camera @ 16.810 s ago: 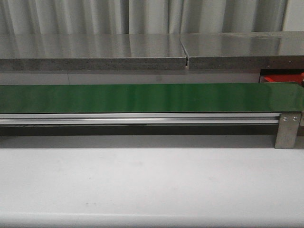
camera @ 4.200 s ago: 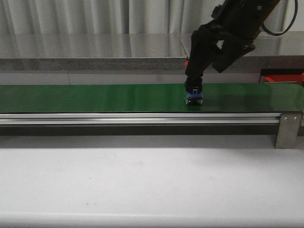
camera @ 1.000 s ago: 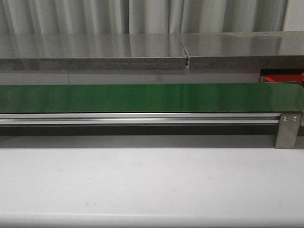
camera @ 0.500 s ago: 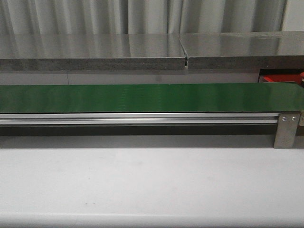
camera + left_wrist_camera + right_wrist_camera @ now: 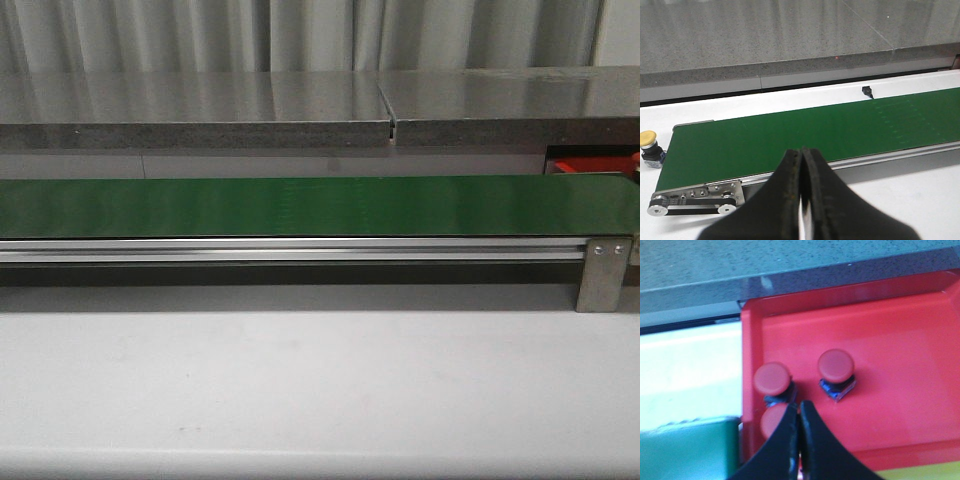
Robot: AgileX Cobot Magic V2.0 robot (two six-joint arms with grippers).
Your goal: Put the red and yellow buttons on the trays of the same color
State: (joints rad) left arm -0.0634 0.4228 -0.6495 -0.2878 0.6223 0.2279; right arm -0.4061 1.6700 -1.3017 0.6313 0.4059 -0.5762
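Observation:
Three red buttons (image 5: 835, 365) (image 5: 772, 379) (image 5: 771, 423) stand in the red tray (image 5: 900, 340); the nearest one is partly hidden behind my right gripper (image 5: 799, 406), which hovers shut and empty above the tray's corner. A strip of yellow tray (image 5: 925, 473) shows at the frame's edge. A yellow button (image 5: 648, 140) on a dark base stands on the white table beside the end of the green belt (image 5: 790, 132). My left gripper (image 5: 801, 152) is shut and empty, over the belt's near rail. In the front view only a sliver of the red tray (image 5: 590, 165) shows, and neither gripper.
The green conveyor belt (image 5: 300, 205) runs across the table on an aluminium rail (image 5: 300, 248) with a metal end bracket (image 5: 603, 272). A grey stone ledge (image 5: 200, 110) lies behind it. A small black object (image 5: 867, 91) sits past the belt.
The right arm that stood over the belt, holding a blue-based button, 4.2 s ago has left the front view. Over the last second the belt stays bare.

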